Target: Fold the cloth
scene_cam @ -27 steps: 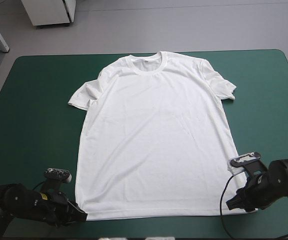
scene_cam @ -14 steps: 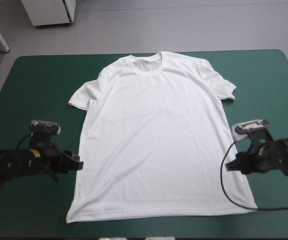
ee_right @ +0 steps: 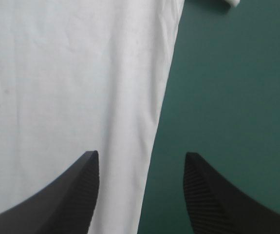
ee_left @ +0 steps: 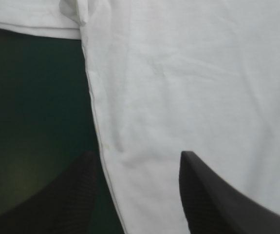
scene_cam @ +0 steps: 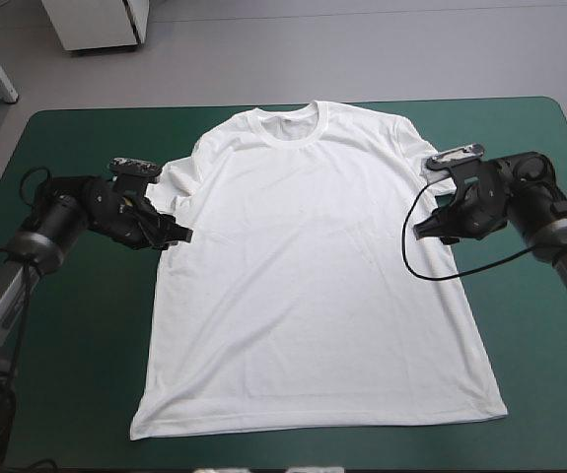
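The white T-shirt [scene_cam: 313, 266] lies spread flat on the teal-green table, collar toward the far edge, hem near the front. My left gripper [scene_cam: 177, 235] is at the shirt's left side seam just below the left sleeve. It stands open, and the shirt's edge [ee_left: 101, 141] runs between its fingers. My right gripper [scene_cam: 423, 229] hovers at the right side seam below the right sleeve, also open, with the shirt's edge [ee_right: 152, 141] between its fingers. Neither gripper holds the fabric.
Bare teal-green cover [scene_cam: 66, 325] lies to the left, and more of the cover [scene_cam: 539, 335] to the right of the shirt. A white cabinet [scene_cam: 96, 25] stands beyond the table's far edge.
Both grippers have travelled from the shirt's hem corners up along its side seams to just below the sleeves. The hem now lies flat and uncovered.
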Motion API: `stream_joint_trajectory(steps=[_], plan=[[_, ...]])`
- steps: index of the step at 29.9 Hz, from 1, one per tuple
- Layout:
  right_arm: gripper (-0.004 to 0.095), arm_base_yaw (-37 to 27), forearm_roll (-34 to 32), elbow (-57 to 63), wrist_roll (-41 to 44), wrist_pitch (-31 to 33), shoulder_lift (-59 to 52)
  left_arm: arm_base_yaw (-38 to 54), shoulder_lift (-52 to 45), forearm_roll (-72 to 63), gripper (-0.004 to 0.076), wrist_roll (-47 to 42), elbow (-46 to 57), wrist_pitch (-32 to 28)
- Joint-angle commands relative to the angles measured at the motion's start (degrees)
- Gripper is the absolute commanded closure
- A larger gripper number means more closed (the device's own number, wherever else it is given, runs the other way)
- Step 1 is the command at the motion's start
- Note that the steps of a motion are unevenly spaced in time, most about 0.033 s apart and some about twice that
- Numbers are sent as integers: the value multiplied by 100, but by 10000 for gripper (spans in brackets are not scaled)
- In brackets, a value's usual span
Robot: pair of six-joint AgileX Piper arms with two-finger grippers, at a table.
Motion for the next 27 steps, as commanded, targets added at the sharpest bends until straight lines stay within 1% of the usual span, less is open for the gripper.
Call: stream_joint_trajectory(steps=[1,8,15,18,20,23,24,25,27], plan=[[403,-5,-95,-444,-105,-212,72,-20,220,196,335,19,-410,-313],[403,-5,-176,-585,-118,-266,433,-20,958,333,335,160,-761,-325],[409,-5,-325,-585,-165,-432,456,-20,1355,479,335,148,-861,-336],[408,-92,-298,-585,-150,-448,456,-20,1470,479,335,148,-861,-336],[408,-257,-259,-585,-84,-509,469,-20,1530,444,335,148,-861,-326],[409,-542,53,-585,-36,-551,539,-20,1577,334,337,148,-861,-326],[409,-607,106,-585,-52,-551,570,-20,1583,334,349,148,-861,-326],[409,-683,186,-585,-121,-551,631,-20,1583,334,378,148,-861,-338],[408,-734,214,-600,-191,-551,741,-20,1583,334,475,148,-861,-373]])
